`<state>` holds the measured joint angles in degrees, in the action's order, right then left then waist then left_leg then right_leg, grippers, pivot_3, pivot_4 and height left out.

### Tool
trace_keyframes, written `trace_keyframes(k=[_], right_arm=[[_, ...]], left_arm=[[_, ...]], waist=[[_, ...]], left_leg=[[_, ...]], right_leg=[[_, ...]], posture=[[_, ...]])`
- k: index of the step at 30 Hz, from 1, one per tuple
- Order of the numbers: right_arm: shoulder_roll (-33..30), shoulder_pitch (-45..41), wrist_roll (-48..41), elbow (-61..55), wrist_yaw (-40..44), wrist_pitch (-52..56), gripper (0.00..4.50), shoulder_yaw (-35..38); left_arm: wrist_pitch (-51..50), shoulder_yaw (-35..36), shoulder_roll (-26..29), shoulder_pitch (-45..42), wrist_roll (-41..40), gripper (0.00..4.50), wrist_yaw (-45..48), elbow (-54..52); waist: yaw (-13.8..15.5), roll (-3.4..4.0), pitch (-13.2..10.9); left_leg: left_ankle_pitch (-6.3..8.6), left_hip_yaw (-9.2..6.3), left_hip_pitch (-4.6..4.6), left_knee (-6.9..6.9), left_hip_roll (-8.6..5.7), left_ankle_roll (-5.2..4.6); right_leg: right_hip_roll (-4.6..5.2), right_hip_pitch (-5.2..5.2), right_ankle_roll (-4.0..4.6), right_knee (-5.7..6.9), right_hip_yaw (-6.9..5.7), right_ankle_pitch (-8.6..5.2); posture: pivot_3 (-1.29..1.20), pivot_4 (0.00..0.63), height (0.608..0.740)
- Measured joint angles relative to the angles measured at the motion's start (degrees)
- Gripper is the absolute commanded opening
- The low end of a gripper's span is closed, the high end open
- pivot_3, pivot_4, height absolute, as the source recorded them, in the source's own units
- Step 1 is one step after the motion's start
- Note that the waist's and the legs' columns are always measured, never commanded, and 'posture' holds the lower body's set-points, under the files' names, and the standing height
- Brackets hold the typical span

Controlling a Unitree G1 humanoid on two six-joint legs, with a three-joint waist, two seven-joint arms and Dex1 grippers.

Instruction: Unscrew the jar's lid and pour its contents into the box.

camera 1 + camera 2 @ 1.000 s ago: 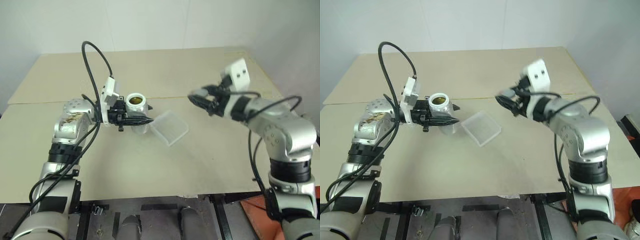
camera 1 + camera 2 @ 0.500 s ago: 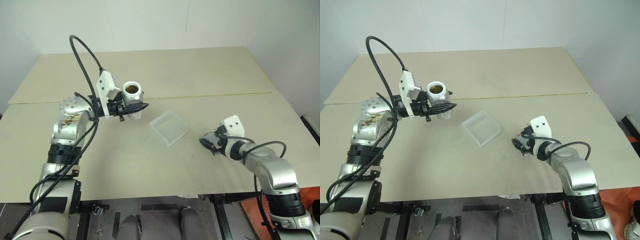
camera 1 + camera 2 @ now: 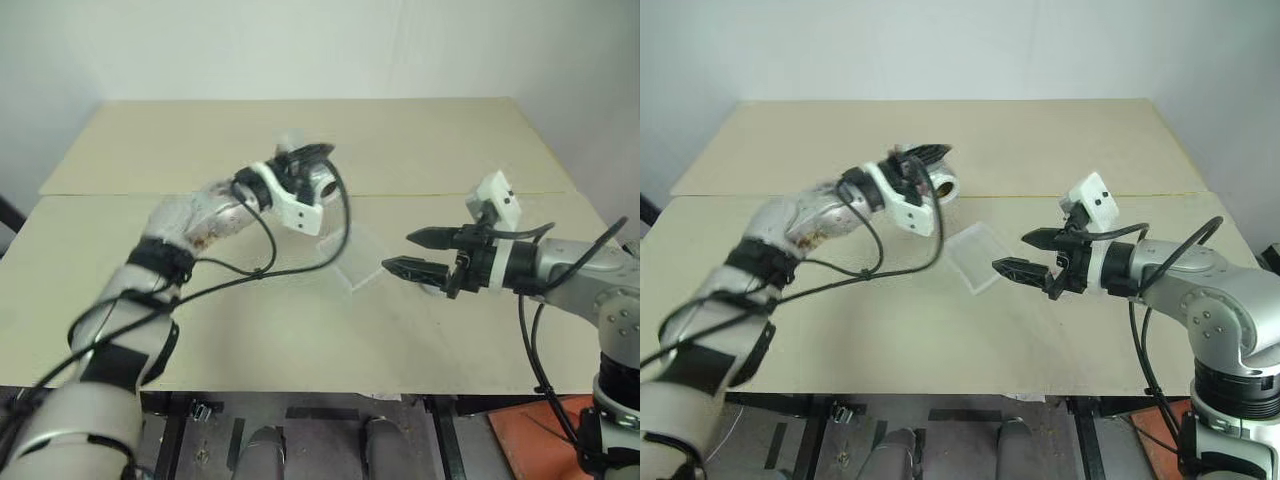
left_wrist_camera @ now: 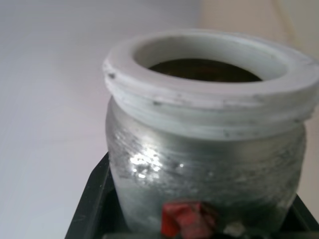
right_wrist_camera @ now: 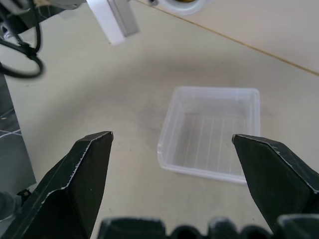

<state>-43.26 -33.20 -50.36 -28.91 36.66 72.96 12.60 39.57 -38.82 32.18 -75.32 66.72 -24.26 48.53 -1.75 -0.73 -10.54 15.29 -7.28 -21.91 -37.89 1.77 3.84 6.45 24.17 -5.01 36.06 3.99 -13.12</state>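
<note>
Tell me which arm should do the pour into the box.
Left. Its gripper is shut on the open jar, lid off, raised beside the box. The right gripper hangs open and empty near the box.

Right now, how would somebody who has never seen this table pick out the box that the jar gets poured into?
Start at the wide beige table and look near its middle, between the two arms. There lies a small shallow square tray of clear plastic with rounded corners, flat on the tabletop just ahead of the open right pincer. It alone is see-through and lies flat on the table.
</note>
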Motion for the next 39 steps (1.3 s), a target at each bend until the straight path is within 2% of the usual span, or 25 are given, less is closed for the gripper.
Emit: trace_keyframes(k=[2, 4, 8, 14, 21, 24, 28, 31, 33, 35, 37, 39], right_arm=[[-0.32, -0.68, -0.49, 0.21, 0.32, -0.02, 4.47, -0.19], [-0.33, -1.68, -0.52, 0.39, 0.23, -0.1, 4.47, -0.31], [-0.18, -1.83, -0.84, 0.35, -0.91, -0.18, 4.47, -0.01], [0.28, -1.52, -4.5, -1.55, -3.9, -0.18, 4.47, 2.41], [0.2, -0.8, -7.26, -2.87, -6.72, -0.19, 4.47, 3.27], [0.06, -0.56, -7.21, -2.91, -6.9, -0.46, 4.47, 3.17], [-0.14, -0.28, -6.99, -2.91, -7.01, -1.78, 4.47, 2.39], [-0.16, 0.64, -6.77, -2.99, -7.49, -2.54, 4.47, 2.26], [-0.23, 1.26, -6.67, -3.04, -7.78, -2.67, 4.47, 2.19], [-0.23, 1.37, -6.67, -3.03, -8.2, -2.9, 4.47, 2.17], [-0.21, 1.38, -6.76, -3.02, -8.69, -3.19, 4.47, 2.18], [-0.15, 1.46, -7.1, -3.03, -9.15, -3.26, 4.47, 2.18]], left_arm=[[-1.0, -7.05, -1.72, -4.74, 8.65, 1.94, -10.47, 1.62], [-1.14, -13.48, -4.13, -6.98, 14.99, 1.94, -16.21, 3.16], [-2.34, -19.89, -7.94, -6.91, 19.1, 1.94, -18.73, 8.35], [-5.49, -21.64, -10.0, -8.08, 19.21, 1.94, -19.26, 15.09], [-5.55, -22.14, -10.4, -8.22, 18.26, 1.94, -21.35, 15.39], [-3.61, -20.68, -10.4, -8.16, 14.86, 1.94, -20.19, 15.83], [3.88, -8.91, -9.97, -5.68, -1.42, 1.94, -5.19, 19.58], [4.19, 6.9, -9.9, 0.53, -22.91, 1.94, 17.82, 20.73], [-2.35, 15.52, -10.67, 4.24, -35.09, 1.94, 31.15, 19.03], [-14.71, 24.11, -12.28, 7.19, -47.04, 1.94, 43.13, 14.26], [-30.14, 31.62, -13.93, 9.65, -56.98, 1.94, 49.32, 6.66], [-40.28, 35.38, -14.52, 11.55, -61.67, 1.94, 50.16, -0.1]], waist=[[0.48, 0.0, 0.0], [0.73, 0.01, 0.0], [0.58, 0.0, 0.0], [0.9, -0.01, 0.0], [0.86, -0.01, -0.01], [0.89, -0.01, -0.01], [0.62, 0.0, 0.0], [0.24, 0.03, 0.02], [-0.14, 0.03, 0.01], [-0.25, 0.03, 0.02], [-0.57, 0.03, 0.01], [-0.99, 0.03, 0.02]], left_leg=[[0.0, 0.01, -0.06, 0.01, -0.01, 0.0], [0.0, 0.06, -0.08, 0.01, -0.01, 0.01], [-0.02, 0.08, -0.13, 0.02, 0.0, 0.03], [-0.02, 0.07, -0.2, 0.02, -0.01, 0.03], [-0.02, 0.07, -0.19, 0.02, -0.01, 0.03], [-0.02, 0.06, -0.19, 0.02, -0.01, 0.03], [-0.06, 0.07, -0.15, 0.02, 0.0, 0.1], [-0.18, 0.07, -0.12, 0.03, 0.0, 0.32], [-0.17, 0.04, -0.16, 0.02, 0.01, 0.29], [-0.14, 0.03, -0.18, 0.0, 0.01, 0.25], [-0.13, -0.02, -0.18, -0.02, 0.01, 0.22], [-0.12, -0.02, -0.13, -0.03, 0.01, 0.21]], right_leg=[[0.01, 0.01, -0.03, -0.02, -0.01, 0.01], [0.02, 0.05, -0.03, -0.01, 0.0, 0.02], [0.02, 0.2, -0.03, 0.01, 0.01, 0.01], [0.03, 0.19, -0.03, 0.03, 0.0, 0.02], [0.04, 0.19, -0.03, 0.04, 0.0, 0.02], [0.03, 0.19, -0.03, 0.04, 0.0, 0.02], [0.03, 0.18, -0.03, 0.06, 0.0, 0.02], [0.04, 0.15, -0.02, 0.07, 0.0, 0.02], [0.04, 0.15, -0.02, 0.11, -0.02, 0.02], [0.05, 0.12, -0.02, 0.11, -0.05, 0.02], [0.05, 0.1, -0.02, 0.12, -0.05, 0.02], [0.05, 0.07, -0.02, 0.12, -0.05, 0.02]], posture=[[0.0, 0.15, 0.74], [0.0, 0.15, 0.74], [0.0, 0.15, 0.74], [0.0, 0.15, 0.74], [0.0, 0.15, 0.74], [0.0, 0.15, 0.74], [0.0, 0.15, 0.74], [0.0, 0.15, 0.74], [0.0, 0.15, 0.74], [0.0, 0.15, 0.74], [0.0, 0.15, 0.74], [0.0, 0.15, 0.74]])
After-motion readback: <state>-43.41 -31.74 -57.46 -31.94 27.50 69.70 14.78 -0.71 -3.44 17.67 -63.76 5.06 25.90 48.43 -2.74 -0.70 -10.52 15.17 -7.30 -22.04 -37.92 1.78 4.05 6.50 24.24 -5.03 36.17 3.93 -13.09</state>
